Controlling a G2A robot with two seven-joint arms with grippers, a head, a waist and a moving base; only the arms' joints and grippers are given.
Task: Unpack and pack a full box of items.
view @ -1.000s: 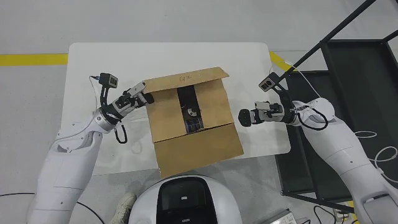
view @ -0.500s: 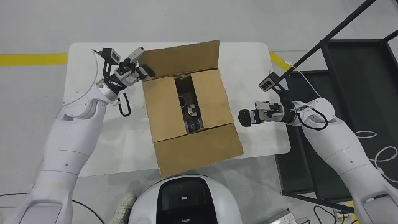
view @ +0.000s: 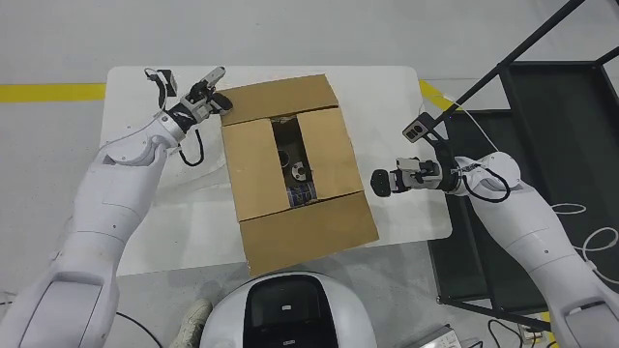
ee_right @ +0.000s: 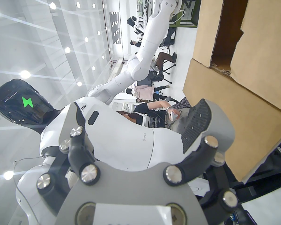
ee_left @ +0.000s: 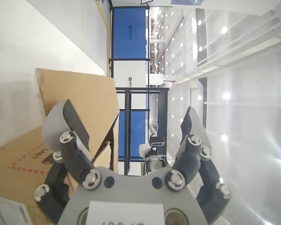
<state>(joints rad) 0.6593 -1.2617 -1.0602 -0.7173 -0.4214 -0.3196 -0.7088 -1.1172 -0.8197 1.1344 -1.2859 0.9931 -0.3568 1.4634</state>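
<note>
Left gripper [view: 213, 95], jaws wide and empty, sits beside the far flap [view: 280, 99] of the box [view: 319, 224]; unheld, that flap stays folded out, away from the opening.

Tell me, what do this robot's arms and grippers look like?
The left arm and right arm are smooth, rounded white shells, with black cables looping at the wrists and a small black camera on each. The left gripper and right gripper have grey plates with silver screws, black linkages and grey fingers with dark pads.
</note>
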